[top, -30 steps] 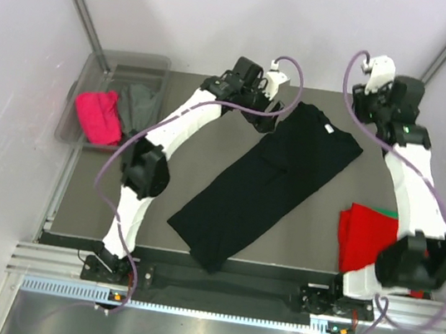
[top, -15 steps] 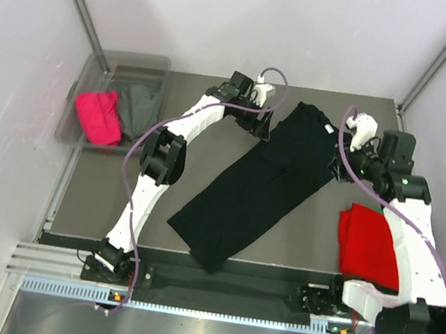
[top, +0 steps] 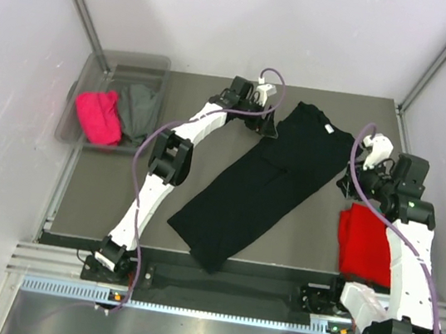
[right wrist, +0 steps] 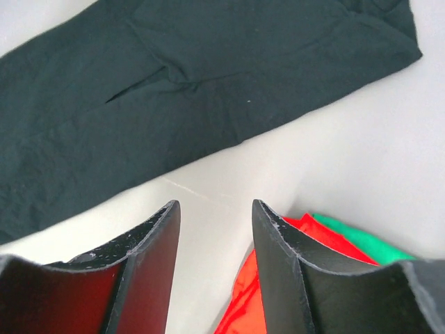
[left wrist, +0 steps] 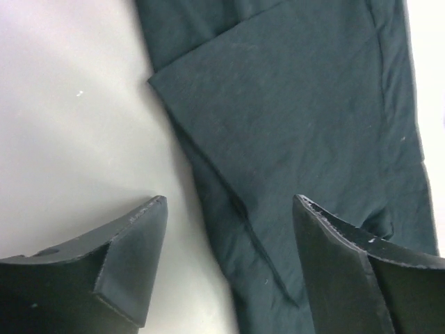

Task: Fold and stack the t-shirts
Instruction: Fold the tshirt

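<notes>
left gripper (left wrist: 228, 203): released, jaws spread wide, nothing between them. I see it over the far-left edge of the black t-shirt, one finger above bare table and the other above cloth. Can't tell if it touches.
right gripper (right wrist: 215, 204): released too, jaws apart, empty. It hangs over the bare strip between the black t-shirt and the red one.
black t-shirt (top: 267, 182): flat mid-table, a long strip running diagonally from near-centre to far-right. Sides are folded in, and a folded flap's corner shows in my left wrist view. Small white tag at the far end.
red t-shirt (top: 367, 243): folded, at the table's right edge by the right arm, apart from the black one.
green t-shirt (right wrist: 361, 240): under the red, only a sliver poking out.
pink t-shirt (top: 99, 115): bunched in the tub, left side.
grey t-shirt (top: 138, 108): crumpled in the same tub, touching the pink.
tub (top: 130, 59): translucent grey, at the far-left corner.
table (top: 118, 193): dark grey top.
</notes>
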